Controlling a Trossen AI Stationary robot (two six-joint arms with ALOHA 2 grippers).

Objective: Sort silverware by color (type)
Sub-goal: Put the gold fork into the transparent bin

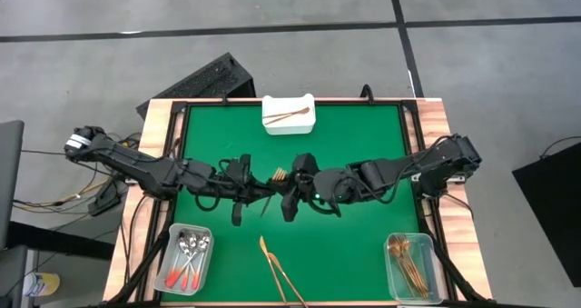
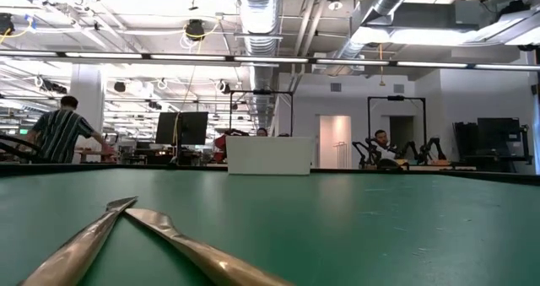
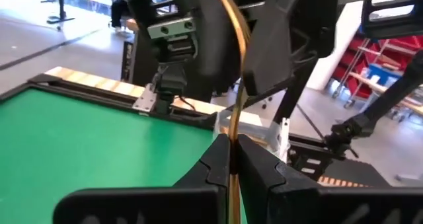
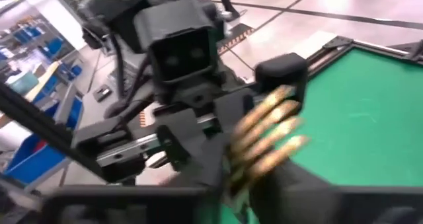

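**Passing a gold fork between two arms at mid-bench**

Gripping the slim shiny gold fork (image 3: pixel 235 72) by its thin handle, with the left end effector (image 3: pixel 232 148) pinched fully closed on the metal, one finger flat against each side, just above the middle of the green bench (image 1: pixel 363 144). Reaching in from the right of the overhead frame, the right end effector (image 1: pixel 293 188) is close against the fanned tines at frame centre. Cannot tell from the blurred right wrist view whether it has hold of the fork or merely flanks it, nor how far open it stands.

Judged by looks: light, rigid, polished and so slippery. Unlikely to bend or break, but apt to pivot or slide in a two-finger pinch. Best taken across the flat of the handle, or at the neck just below the tines. Poorly taken at the tine tips, with little contact on such narrow prongs. Worth securing a second grip before loosening the first, given the risk of a drop and a skid across the bench.

Elsewhere in the overhead frame:
- two long gold utensils (image 1: pixel 277 270) lying crossed at the lower centre edge
- a clear plastic bin of red-handled silver spoons (image 1: pixel 186 256) at lower left
- a clear plastic bin of gold pieces (image 1: pixel 410 263) at lower right, probably the right home for this fork
- a white rectangular tray (image 1: pixel 270 126) at upper centre, holding two copper-toned pieces (image 1: pixel 289 117)
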